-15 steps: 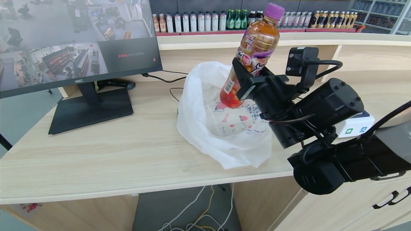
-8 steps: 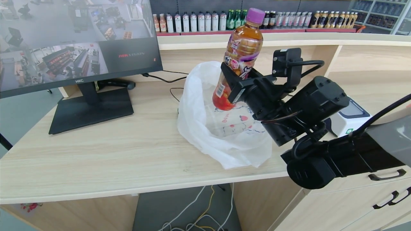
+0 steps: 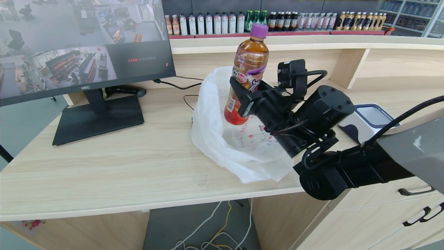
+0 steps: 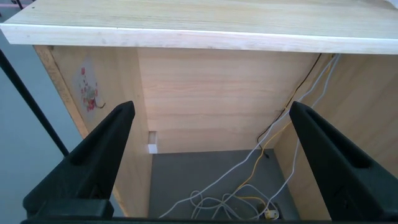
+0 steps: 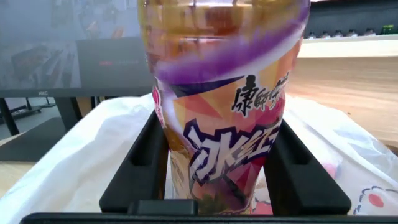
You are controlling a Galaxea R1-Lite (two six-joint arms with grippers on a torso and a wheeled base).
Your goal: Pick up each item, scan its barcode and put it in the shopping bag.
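Purple-capped bottle (image 3: pixel 249 64) in right hand (image 3: pixel 247 91)

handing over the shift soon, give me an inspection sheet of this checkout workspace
surface: light wooden counter, no spills seen
job's things: purple-capped amber drink bottle held near upright over the open white plastic shopping bag; pink-printed packet inside the bag; white box-shaped scanner to its right
clutter: black monitor on its stand; black handheld object behind the stand
end effectors: right end effector shut on the bottle; left end effector open, facing the space under the counter
cables: black cable behind the bag; white and yellow wires under the counter
surroundings: shelf of bottles behind
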